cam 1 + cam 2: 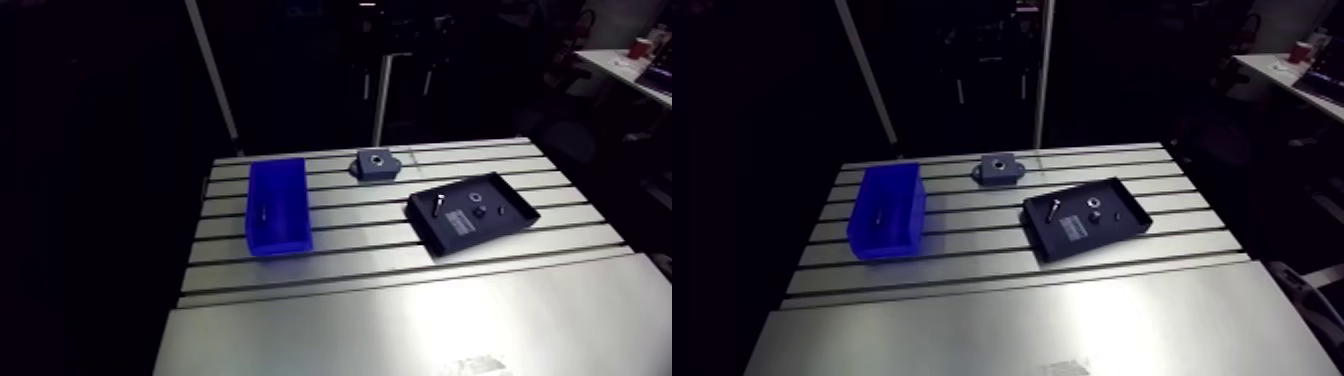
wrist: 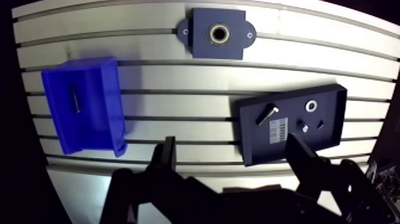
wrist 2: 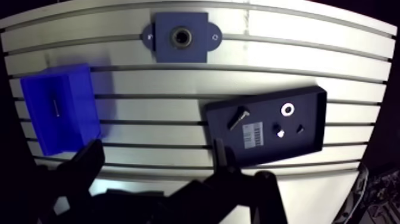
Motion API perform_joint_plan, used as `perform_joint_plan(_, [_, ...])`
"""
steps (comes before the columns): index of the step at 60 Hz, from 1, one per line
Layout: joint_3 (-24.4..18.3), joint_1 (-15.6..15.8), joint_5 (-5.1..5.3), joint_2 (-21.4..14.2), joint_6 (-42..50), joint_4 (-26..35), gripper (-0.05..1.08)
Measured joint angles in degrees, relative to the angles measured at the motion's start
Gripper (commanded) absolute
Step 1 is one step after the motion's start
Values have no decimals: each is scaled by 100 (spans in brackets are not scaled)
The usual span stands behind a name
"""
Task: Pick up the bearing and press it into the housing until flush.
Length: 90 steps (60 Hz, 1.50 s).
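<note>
The dark blue-grey housing (image 2: pixel 202 44) lies flat on the slotted table far ahead of the gripper, its round bore (image 2: pixel 218 34) facing up. A small silver ring, the bearing (image 2: pixel 311 106), lies in the black tray (image 2: pixel 330 140) beside a bolt (image 2: pixel 268 113), a white label and two tiny parts. My gripper (image 2: pixel 231 143) hangs high above the table's near side, open, with nothing between its fingers (image 2: pixel 166 158). The tray's near corner lies under the gap. In the arm view the housing (image 1: pixel 374 164) and tray (image 1: pixel 520 205) show, and so does the gripper.
An open blue bin (image 2: pixel 83 110) stands off to the side opposite the tray, with a small screw (image 2: pixel 75 100) inside. A smooth metal plate (image 1: pixel 420 320) covers the table's near part. Table edges drop into darkness all round.
</note>
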Motion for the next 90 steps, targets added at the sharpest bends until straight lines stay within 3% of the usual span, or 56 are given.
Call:
perform_joint_plan(52, [19, -114, 51, -1637, 24, 1030, 1])
perform_joint_plan(90, [29, -250, 70, -1770, 12, 1068, 1])
